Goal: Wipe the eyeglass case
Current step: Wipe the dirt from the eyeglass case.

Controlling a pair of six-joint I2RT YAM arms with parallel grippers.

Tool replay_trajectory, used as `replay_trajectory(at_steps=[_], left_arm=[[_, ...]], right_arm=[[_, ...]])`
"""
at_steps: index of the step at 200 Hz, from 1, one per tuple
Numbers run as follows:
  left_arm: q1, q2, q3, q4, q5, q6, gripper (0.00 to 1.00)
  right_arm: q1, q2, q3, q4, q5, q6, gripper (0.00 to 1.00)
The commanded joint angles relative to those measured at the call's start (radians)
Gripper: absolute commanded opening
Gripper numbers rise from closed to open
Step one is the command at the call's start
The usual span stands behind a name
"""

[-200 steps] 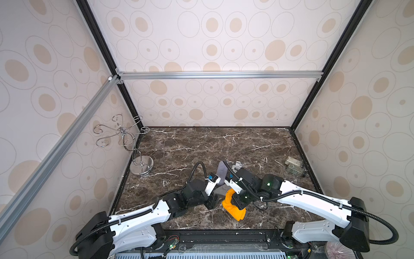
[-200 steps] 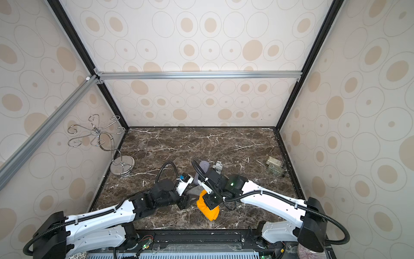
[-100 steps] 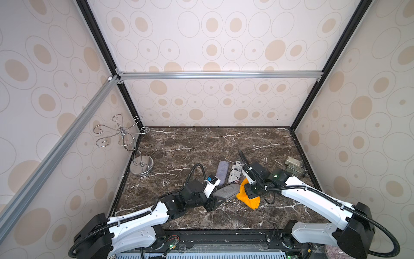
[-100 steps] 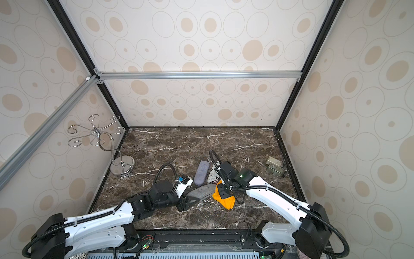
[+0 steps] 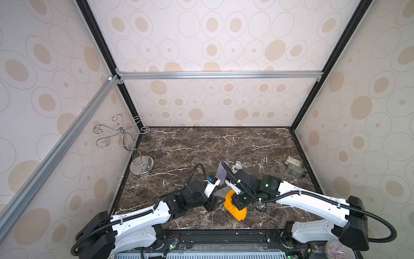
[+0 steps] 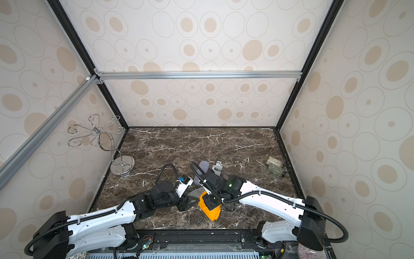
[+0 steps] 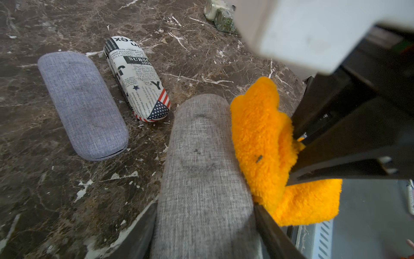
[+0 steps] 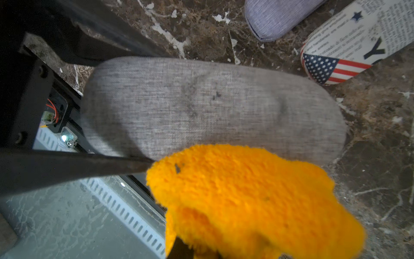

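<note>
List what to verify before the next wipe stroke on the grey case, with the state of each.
1. Left gripper shut on the grey eyeglass case: ok.
2. Right gripper shut on the orange cloth: ok.
3. Cloth touching the case: ok, it lies against one long side.
4. Case top clean: not ok, dark smudges show on the fabric.
5. Lilac case and newsprint case out of the way: ok, both lie apart on the table.
6. Case underside clean: cannot tell, hidden.
</note>
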Motion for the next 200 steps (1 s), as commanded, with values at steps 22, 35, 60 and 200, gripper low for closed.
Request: replay_trajectory(at_steps=[22,35,60,200], left_arm=[[-0.012,-0.021,0.005,0.090,0.061,-0.019,0.38],[-0.012,-0.021,0.007,0.085,0.054,-0.022,0.39],[-0.012,-0.010,0.008,0.089,0.056,-0.024,0.39],[0.137,0.047,0.086,0.016,0.256,-0.283,0.36]], right_arm=[[-0.133,-0.079,-0.077,0.021,0.096,0.059,0.00],[-0.182,-0.116,-0.108,0.005,0.115,0.074,0.00],[-0.198,-0.167,-0.137,0.046,0.069,0.070,0.00],[-0.135,-0.208,-0.152,0.037,0.223,0.123,0.00]])
